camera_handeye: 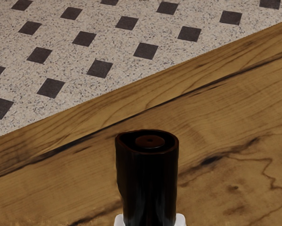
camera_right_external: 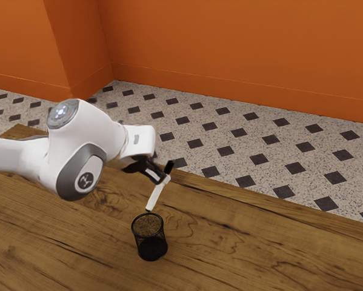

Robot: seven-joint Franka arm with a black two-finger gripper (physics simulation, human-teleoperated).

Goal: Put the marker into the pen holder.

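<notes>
Gripper (camera_right_external: 165, 177) clasps tilted marker (camera_right_external: 155, 197); round mesh pen holder (camera_right_external: 151, 247) stands on grained wood (camera_right_external: 248, 242).

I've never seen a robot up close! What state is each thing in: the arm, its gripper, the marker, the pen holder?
Arm: reaching in from the exterior view's left.
Gripper: shut on the marker.
Marker: held tilted in the air, black end up, white end down, not in the holder.
Pen holder: upright on the table, no pen seen inside.

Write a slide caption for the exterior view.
Franka arm grips a tilted marker in its claw, with a black pen holder standing on the wooden table.
</notes>
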